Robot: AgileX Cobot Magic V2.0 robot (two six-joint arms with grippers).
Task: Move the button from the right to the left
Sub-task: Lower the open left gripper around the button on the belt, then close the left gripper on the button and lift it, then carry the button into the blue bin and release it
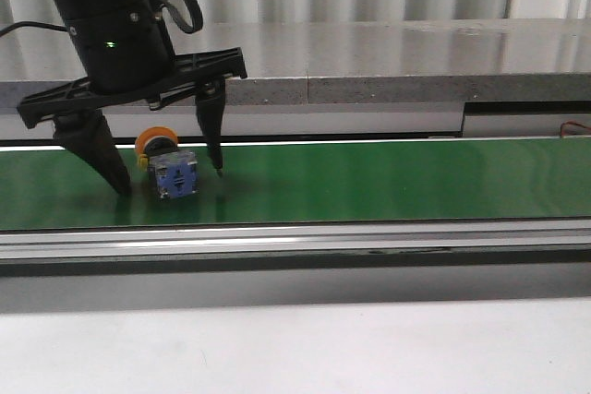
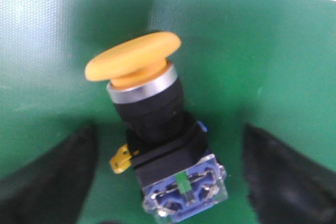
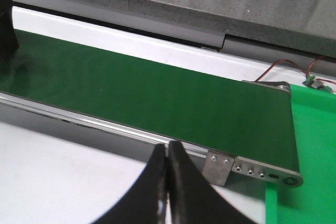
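Note:
The button (image 1: 166,163) lies on its side on the green conveyor belt (image 1: 388,182) at the left, its yellow-orange cap toward the back and its blue-grey block toward the front. My left gripper (image 1: 170,180) is open and straddles it, one finger on each side, both tips down at the belt and apart from the button. The left wrist view shows the button (image 2: 157,129) between the two dark fingers (image 2: 47,182) with gaps on both sides. My right gripper (image 3: 168,153) is shut and empty, over the white table in front of the belt's right end.
A grey stone ledge (image 1: 416,62) runs behind the belt. The belt's metal frame rail (image 1: 295,242) runs along the front. A green mat (image 3: 310,145) and red wires (image 3: 294,62) lie past the belt's right end.

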